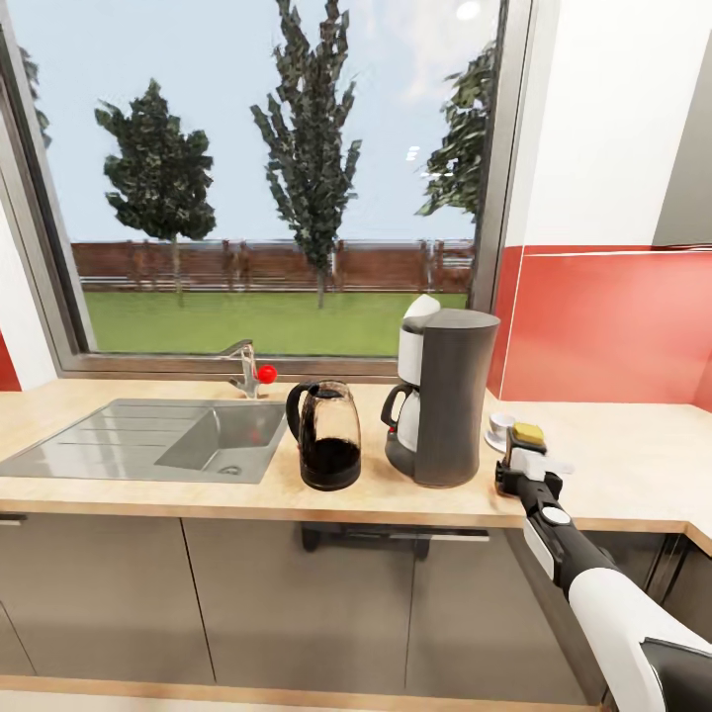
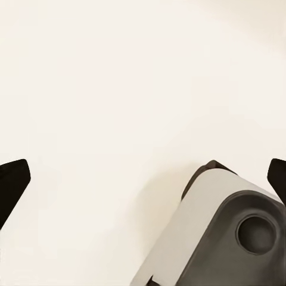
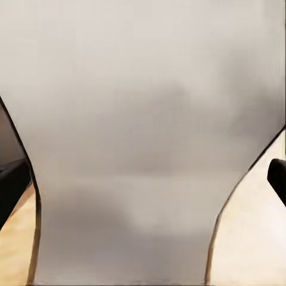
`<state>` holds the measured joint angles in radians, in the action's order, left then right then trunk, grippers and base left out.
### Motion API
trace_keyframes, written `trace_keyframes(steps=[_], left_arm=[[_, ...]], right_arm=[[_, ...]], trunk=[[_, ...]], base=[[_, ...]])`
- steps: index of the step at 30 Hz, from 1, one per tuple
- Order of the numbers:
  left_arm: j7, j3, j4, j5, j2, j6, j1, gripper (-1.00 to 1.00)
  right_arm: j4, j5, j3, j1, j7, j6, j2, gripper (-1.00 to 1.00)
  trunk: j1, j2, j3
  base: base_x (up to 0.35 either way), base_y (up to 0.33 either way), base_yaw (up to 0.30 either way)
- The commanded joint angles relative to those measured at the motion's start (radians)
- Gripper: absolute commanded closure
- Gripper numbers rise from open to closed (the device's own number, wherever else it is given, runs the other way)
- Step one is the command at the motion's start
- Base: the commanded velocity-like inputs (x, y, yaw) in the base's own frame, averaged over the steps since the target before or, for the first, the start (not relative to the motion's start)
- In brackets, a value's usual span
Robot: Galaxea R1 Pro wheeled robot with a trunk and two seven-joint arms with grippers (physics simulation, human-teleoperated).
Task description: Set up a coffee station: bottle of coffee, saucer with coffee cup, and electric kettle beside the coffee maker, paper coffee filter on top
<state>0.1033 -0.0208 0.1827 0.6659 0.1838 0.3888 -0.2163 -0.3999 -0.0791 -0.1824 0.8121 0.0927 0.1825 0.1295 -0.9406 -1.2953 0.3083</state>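
Right gripper (image 1: 521, 465) set down on the desk (image 1: 633, 465) just right of the coffee maker (image 1: 445, 396), its fingers (image 3: 12, 190) spread to either side of the bottle of coffee (image 1: 527, 435), contact impossible to judge; bottle mostly hidden behind the wrist in the head view, yellow cap showing, and a blurred white mass up close in the right wrist view. Just beyond the fingers, coffee cup (image 1: 501, 424) on saucer (image 1: 491, 440), both partly covered. Electric kettle (image 1: 326, 435) left of the coffee maker; paper coffee filter (image 1: 423, 307) atop it. Left fingers (image 2: 12, 185) apart, holding nothing.

Kettle (image 1: 327, 435) left of coffee maker (image 1: 442, 396) – bottle (image 1: 527, 442) right.
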Motion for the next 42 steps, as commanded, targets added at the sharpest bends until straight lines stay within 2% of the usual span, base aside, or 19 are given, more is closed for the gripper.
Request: trace_keyframes(steps=[1, 32, 36, 39, 42], left_arm=[[0.006, -0.002, 0.001, 0.011, 0.000, 0.001, 0.000, -1.00], [0.007, -0.001, 0.003, 0.011, 0.000, -0.002, 0.000, -1.00], [0.007, -0.001, 0.003, 0.011, 0.000, -0.002, 0.000, -1.00], [0.007, -0.001, 0.002, 0.011, 0.000, -0.001, -0.001, -1.00], [0.006, -0.001, 0.002, 0.012, 0.000, 0.001, 0.000, -1.00]], right_arm=[[0.001, -0.008, -0.005, 0.001, 0.001, 0.003, -0.001, -1.00], [0.003, -0.008, -0.003, 0.001, 0.001, 0.001, -0.001, -1.00], [0.004, -0.045, -0.002, 0.006, 0.001, -0.070, -0.014, -1.00], [0.004, -0.078, -0.002, 0.028, 0.007, -0.159, -0.024, -1.00], [0.004, -0.086, -0.002, 0.047, 0.029, -0.242, -0.026, -1.00]], trunk=[[0.000, -0.001, 0.001], [0.000, -0.001, 0.001], [0.000, -0.001, 0.001], [0.000, -0.001, 0.001], [0.000, -0.001, 0.001]], base=[[-0.052, 0.000, 0.000], [-0.282, 0.000, 0.000], [-0.238, 0.000, 0.000], [-0.107, 0.000, 0.000], [-0.029, 0.000, 0.000]])
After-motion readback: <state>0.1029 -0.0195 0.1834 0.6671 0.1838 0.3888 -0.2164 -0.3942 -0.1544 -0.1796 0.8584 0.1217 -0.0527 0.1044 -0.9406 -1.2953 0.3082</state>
